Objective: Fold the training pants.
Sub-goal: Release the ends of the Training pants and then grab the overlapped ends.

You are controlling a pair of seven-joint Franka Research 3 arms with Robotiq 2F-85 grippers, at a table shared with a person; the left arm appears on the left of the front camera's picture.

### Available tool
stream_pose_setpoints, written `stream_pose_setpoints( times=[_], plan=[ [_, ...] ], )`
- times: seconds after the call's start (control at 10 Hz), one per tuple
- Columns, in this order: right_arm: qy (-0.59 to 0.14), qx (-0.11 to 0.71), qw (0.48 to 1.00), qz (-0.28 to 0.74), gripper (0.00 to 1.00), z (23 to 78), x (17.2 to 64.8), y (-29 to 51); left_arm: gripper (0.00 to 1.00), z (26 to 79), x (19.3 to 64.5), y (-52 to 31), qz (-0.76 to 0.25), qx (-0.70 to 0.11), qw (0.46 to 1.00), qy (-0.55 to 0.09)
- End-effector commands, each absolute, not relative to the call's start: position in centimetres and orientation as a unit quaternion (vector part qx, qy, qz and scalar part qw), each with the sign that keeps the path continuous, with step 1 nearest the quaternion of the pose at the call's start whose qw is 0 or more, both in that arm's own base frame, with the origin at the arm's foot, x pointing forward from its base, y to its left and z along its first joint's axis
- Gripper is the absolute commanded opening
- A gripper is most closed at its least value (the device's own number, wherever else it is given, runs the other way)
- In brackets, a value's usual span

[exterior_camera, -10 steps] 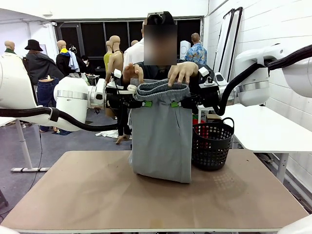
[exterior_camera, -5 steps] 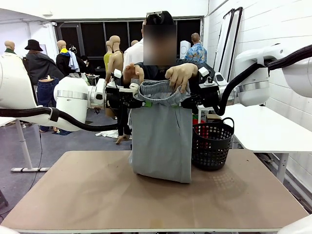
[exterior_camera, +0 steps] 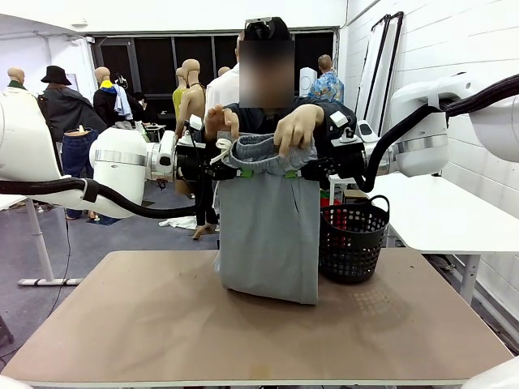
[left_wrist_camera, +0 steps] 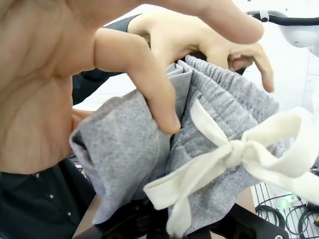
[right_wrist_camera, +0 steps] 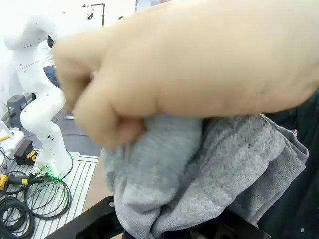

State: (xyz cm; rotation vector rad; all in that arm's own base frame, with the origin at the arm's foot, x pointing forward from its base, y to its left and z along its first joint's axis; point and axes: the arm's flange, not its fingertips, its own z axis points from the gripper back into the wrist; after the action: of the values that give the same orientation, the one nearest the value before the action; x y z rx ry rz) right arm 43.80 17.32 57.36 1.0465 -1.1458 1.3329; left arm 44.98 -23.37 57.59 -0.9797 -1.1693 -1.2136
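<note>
The counter (exterior_camera: 122, 324) is lying mostly bare, offering wide open room in front of and to the left of the garment, with its near edge well clear. The training pants (exterior_camera: 268, 235) are hanging upright over the counter's far middle as one narrow panel. That suggests the legs are already doubled on each other, while the hem end is curling onto the counter. The crosswise folds seem to be what is left.

The black basket (exterior_camera: 353, 239) is standing just beside the pants on the right, crowding that side, so laying the cloth toward the near or left side looks safer.

The left tool (exterior_camera: 243, 172) and the right tool (exterior_camera: 290, 173) are each clenching a corner of the waistband, holding it stretched between them.

One hand (exterior_camera: 220, 121) of the person is hovering by the left corner, while the other hand (exterior_camera: 298, 126) is pinching the waistband near the right tool. The white drawstring (left_wrist_camera: 234, 154) is dangling in a bow.
</note>
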Motion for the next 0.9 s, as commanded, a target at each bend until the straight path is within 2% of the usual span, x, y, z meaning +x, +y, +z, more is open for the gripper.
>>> stream_pose_setpoints(
  times=[0.0, 0.8],
  plan=[
    [-0.481, 0.439, 0.519, 0.555, 0.00, 57.57, 43.71, 17.35, 0.00, 57.81, 44.83, -23.35, -0.516, -0.415, 0.558, -0.501],
    [-0.481, 0.439, 0.519, 0.555, 0.00, 57.57, 43.71, 17.35, 0.00, 57.81, 44.83, -23.35, -0.516, -0.415, 0.558, -0.501]
  ],
)
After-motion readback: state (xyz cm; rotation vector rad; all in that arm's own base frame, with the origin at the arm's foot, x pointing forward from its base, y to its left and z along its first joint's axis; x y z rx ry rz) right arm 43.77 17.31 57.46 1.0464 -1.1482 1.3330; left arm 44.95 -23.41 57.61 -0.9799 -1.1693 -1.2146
